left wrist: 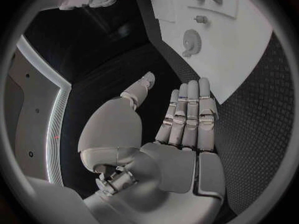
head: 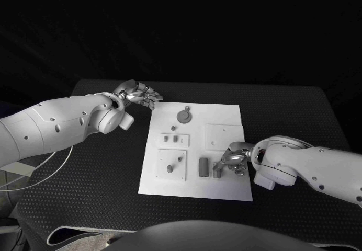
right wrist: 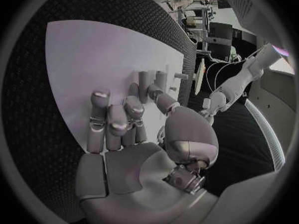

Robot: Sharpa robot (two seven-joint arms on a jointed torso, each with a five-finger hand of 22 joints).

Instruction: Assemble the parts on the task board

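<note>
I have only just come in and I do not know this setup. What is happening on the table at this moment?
A two-armed robot is assembling small grey parts on a white task board on a black table. Its right hand is over the board's near right area, fingers curled beside an upright part; whether it holds anything is unclear. Its left hand hovers open, off the board's far left corner, holding nothing. A round part lies at the far end.
</note>
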